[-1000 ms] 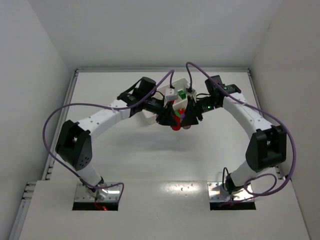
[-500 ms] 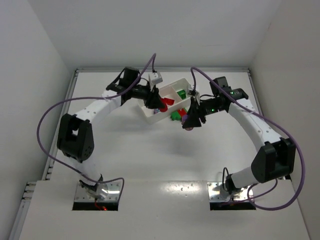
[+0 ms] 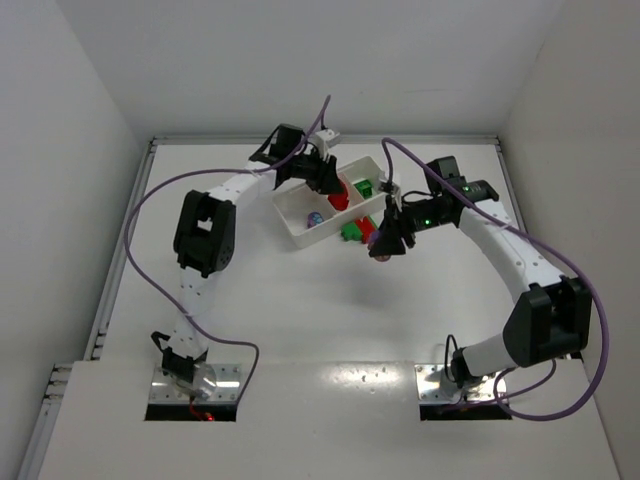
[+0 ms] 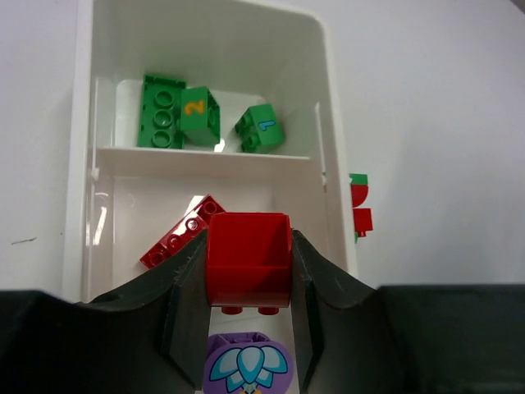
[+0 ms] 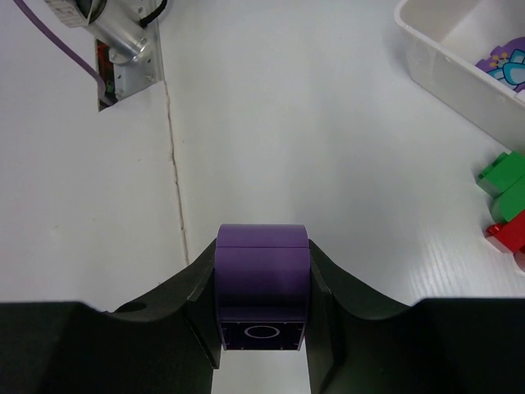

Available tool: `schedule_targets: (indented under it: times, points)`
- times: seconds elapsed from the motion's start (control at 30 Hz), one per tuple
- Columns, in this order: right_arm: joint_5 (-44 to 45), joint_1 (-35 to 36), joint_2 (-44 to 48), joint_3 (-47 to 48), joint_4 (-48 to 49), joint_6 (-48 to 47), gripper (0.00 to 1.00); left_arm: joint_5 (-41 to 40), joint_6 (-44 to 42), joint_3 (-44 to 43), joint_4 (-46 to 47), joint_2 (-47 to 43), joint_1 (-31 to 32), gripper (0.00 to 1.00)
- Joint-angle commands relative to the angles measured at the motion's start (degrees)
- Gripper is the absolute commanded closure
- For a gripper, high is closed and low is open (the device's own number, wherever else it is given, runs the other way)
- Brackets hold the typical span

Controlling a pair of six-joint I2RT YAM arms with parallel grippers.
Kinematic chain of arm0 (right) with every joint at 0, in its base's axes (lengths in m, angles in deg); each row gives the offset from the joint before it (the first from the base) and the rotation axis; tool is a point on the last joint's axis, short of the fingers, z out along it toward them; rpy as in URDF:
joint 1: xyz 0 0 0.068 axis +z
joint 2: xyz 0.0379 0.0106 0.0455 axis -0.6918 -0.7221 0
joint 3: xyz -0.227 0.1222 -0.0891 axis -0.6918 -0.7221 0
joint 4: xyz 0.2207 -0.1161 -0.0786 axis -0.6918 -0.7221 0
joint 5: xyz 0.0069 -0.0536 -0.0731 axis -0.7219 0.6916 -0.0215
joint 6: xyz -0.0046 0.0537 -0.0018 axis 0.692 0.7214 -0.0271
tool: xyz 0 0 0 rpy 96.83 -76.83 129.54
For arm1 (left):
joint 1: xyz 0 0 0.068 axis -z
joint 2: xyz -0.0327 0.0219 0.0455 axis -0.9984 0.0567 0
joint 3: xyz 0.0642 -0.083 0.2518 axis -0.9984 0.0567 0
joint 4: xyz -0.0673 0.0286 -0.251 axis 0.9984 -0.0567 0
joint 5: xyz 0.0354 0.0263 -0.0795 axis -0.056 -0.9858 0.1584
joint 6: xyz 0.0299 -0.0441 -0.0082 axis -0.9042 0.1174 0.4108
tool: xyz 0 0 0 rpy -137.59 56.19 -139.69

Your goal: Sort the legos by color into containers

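A white worktop [image 3: 300,310] sits inside a booth of plain white walls [image 3: 90,90]. Along its near edge lies a glossy white board [image 3: 330,400] with a left cut-out [image 3: 225,385] and a right cut-out [image 3: 440,385]. A thin seam [image 5: 175,164] crosses the worktop.

White table [image 3: 300,300], long white tray [image 3: 292,228] on it; green-and-red legos [image 3: 352,231] just beside

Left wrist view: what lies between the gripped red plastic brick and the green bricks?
A long red studded brick, then the thin white divider wall, both seen in that view.
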Motion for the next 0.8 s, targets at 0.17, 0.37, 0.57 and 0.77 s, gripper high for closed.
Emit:
schedule_targets:
  times: [0.17, 0.37, 0.57, 0.77]
  points:
    - [-0.60, -0.91, 1.24, 0.55, 1.24, 0.12, 0.99, -3.92, 1.89, -2.29, 1.90, 1.18, -0.80, 0.31]
    - [-2.61, -1.43, -1.56, 1.69, 2.22, -0.40, 0.99, 6.25, 8.91, -1.51, 9.16, -0.83, -0.80, 0.19]
    - [-8.06, -1.96, -6.49, 7.57, -1.21, -0.94, 0.99, 22.78, 17.98, 10.78, 20.62, -11.28, -0.80, 0.22]
    - [-17.19, -2.49, -10.80, 12.06, -3.06, 0.38, 0.99, 28.68, 17.45, 30.47, 26.68, -26.39, -0.80, 0.22]
